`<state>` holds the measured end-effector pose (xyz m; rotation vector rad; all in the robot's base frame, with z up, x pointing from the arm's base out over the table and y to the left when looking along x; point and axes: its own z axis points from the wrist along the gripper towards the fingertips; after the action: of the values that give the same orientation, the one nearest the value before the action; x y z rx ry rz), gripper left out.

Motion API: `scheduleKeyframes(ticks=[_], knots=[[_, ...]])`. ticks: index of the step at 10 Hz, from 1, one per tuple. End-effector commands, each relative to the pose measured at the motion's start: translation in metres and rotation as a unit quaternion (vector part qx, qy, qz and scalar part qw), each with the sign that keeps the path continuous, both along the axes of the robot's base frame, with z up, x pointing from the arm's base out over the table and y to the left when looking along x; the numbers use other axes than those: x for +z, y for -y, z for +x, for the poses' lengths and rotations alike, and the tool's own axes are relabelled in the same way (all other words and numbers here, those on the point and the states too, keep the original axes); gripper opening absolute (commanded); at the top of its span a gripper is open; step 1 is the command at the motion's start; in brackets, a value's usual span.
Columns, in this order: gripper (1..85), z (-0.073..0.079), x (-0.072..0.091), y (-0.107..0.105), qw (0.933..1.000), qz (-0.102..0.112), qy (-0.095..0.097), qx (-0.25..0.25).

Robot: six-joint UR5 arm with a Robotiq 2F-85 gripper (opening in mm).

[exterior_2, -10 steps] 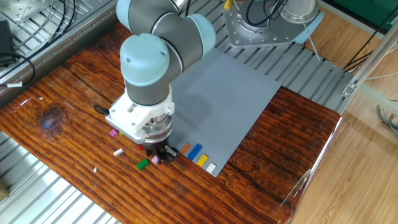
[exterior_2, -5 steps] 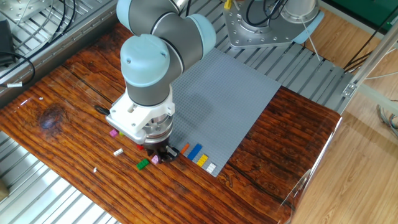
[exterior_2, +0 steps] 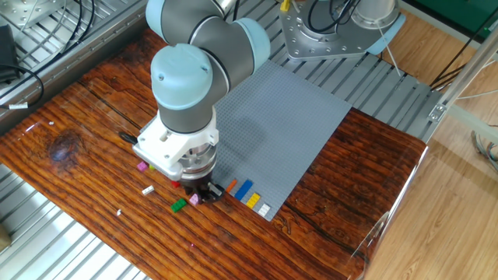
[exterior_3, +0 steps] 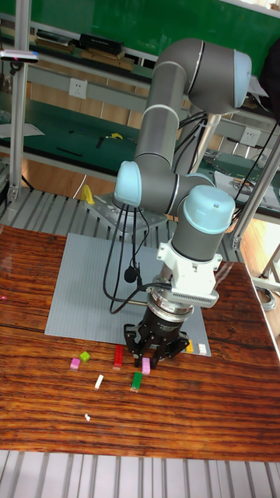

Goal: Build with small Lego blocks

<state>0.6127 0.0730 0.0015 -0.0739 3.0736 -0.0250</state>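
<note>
My gripper [exterior_2: 201, 194] is down at the table just off the near corner of the grey baseplate [exterior_2: 280, 117]. A pink brick [exterior_2: 194, 200] lies right at its fingertips; in the tall fixed view the same pink brick [exterior_3: 145, 364] shows between the dark fingers [exterior_3: 159, 355] of the gripper [exterior_3: 148, 359]. Whether they pinch it is not visible. Loose on the wood lie a green brick [exterior_2: 179, 205], a white brick [exterior_2: 148, 190], a magenta brick [exterior_2: 142, 166], a red brick [exterior_3: 118, 356] and a lime brick [exterior_3: 85, 355]. Orange [exterior_2: 232, 187], blue [exterior_2: 244, 187], yellow [exterior_2: 253, 199] and white [exterior_2: 264, 208] bricks sit on the baseplate's near corner.
The arm's base plate [exterior_2: 327, 35] is bolted behind the baseplate. Slatted metal table sections [exterior_2: 70, 249] border the wooden top [exterior_2: 350, 179]. A black cable [exterior_3: 128, 274] hangs beside the wrist. A tiny white bit [exterior_3: 88, 417] lies near the front edge.
</note>
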Motion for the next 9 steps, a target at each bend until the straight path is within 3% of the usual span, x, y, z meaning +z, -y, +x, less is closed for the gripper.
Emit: scheduleKeyframes(ticks=[1,9], knots=[[35.0,-0.0007,-0.0004,-0.0011,0.9999,0.005,-0.003,-0.009],[29.3,0.002,0.0024,-0.0024,0.9999,0.007,0.003,-0.014]])
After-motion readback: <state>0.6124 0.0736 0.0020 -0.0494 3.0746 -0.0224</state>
